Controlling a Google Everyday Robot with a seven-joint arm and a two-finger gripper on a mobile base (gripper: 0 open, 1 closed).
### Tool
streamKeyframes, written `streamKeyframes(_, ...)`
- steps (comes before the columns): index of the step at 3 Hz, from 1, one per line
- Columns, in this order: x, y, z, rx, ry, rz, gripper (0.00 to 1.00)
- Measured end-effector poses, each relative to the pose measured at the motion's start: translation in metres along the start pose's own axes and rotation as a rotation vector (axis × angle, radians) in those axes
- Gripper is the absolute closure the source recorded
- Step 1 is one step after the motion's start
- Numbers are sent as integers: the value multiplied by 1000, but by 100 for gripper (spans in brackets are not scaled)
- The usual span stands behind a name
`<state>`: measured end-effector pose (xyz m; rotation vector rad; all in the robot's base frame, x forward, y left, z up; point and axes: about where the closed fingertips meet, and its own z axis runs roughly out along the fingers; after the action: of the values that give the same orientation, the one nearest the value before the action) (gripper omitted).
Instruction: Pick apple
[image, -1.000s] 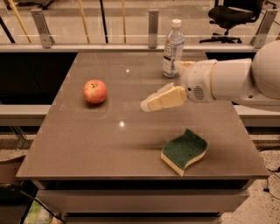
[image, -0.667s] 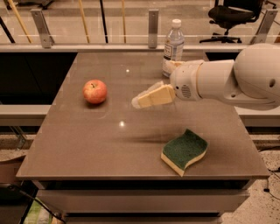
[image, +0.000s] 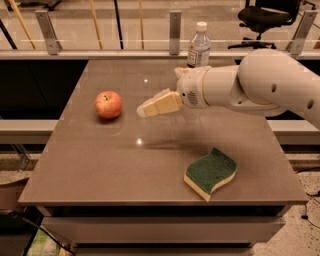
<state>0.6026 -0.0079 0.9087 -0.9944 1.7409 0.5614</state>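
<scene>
Red apple sits on the bench, just camera-left of the tool.

The tool hangs over the bench aimed right at the apple, near but apart, with nothing between them. It's released, not clenched. The green sponge lies near the front edge and the water bottle stands at the back, both well clear imo.

The thick white robot arm extended from the right side of the scene toward the left, roughly level, with its rounded white wrist near the centre. The cream-coloured two-finger gripper hovered mid-scene, pointing left and slightly downward.
</scene>
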Motion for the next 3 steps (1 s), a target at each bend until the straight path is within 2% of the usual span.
streamKeyframes(3, -1, 2, 67, -88, -16, -35, 0)
